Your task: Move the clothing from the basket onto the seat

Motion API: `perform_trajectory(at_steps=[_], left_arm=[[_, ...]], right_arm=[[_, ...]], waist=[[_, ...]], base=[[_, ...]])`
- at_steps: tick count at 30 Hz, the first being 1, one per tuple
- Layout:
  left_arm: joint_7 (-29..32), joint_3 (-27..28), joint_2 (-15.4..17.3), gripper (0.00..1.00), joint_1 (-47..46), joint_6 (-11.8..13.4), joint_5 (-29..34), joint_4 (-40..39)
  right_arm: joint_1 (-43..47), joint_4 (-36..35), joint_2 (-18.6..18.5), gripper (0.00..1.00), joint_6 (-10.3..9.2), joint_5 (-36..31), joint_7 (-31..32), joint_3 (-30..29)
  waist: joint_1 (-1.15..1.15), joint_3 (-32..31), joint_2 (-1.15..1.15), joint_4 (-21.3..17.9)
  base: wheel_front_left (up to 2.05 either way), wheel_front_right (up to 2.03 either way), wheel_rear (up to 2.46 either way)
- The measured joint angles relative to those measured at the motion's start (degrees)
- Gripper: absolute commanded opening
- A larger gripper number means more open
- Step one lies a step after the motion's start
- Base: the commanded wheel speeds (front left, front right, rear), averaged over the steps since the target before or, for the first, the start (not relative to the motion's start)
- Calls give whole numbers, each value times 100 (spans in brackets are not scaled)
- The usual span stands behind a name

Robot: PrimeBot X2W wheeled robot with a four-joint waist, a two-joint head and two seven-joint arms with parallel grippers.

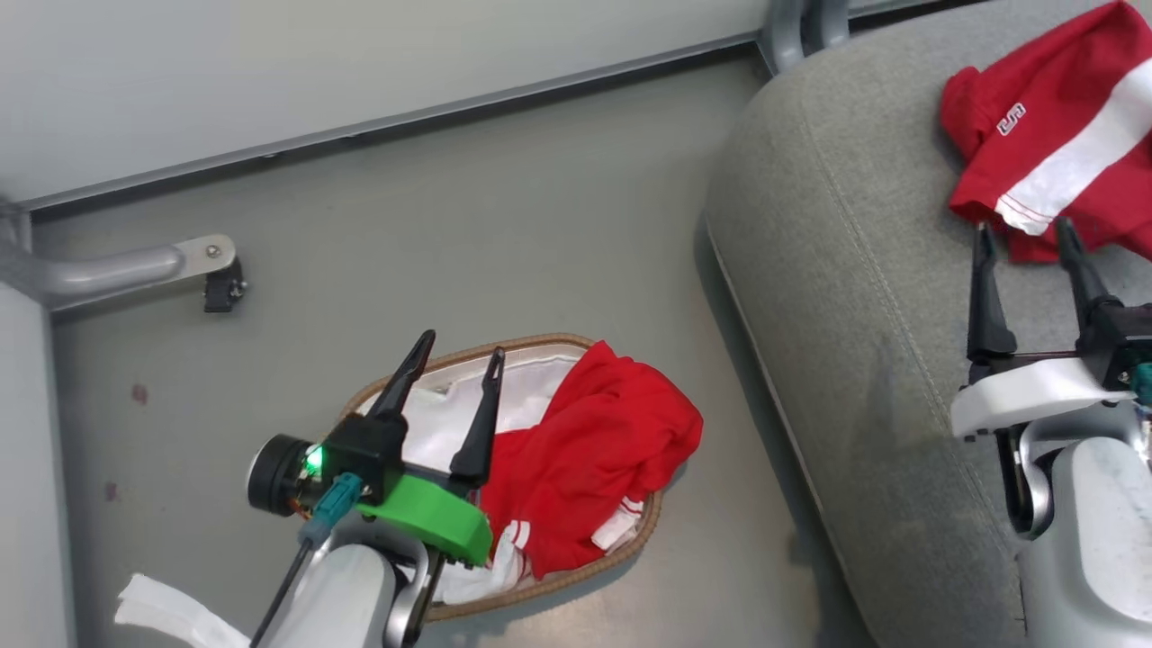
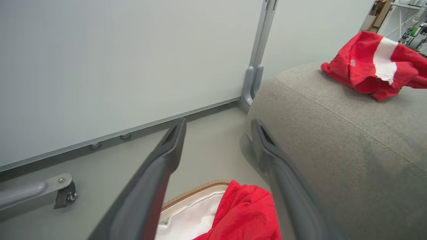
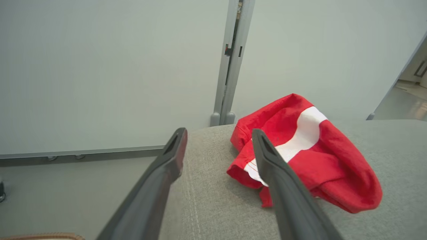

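Observation:
One red garment with a white stripe lies crumpled on the grey seat at the upper right. It also lies there in the left wrist view and the right wrist view. My right gripper is open just short of it, holding nothing. The second red garment fills the right half of the oval basket on the floor and hangs over its rim. My left gripper hovers open over the basket's white liner, left of that garment.
A pale wall panel with a metal base rail runs along the back. A grey metal foot with a black castor juts out at the left. Bare grey floor lies between basket, wall and seat. A white strip lies at the lower left.

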Motion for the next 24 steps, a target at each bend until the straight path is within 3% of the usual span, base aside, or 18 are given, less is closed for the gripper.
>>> perform_trajectory(at_steps=[10,24], left_arm=[[0,1061,-97,100,445,147,116,11],[-1,1788,-144,100,1177,142,344,130]], right_arm=[[238,189,76,100,0,223,0,415],[833,452,73,100,0,545,0,853]], waist=[[0,-400,0,592],[0,-1088,0,929]], base=[[0,0,0],[0,0,0]])
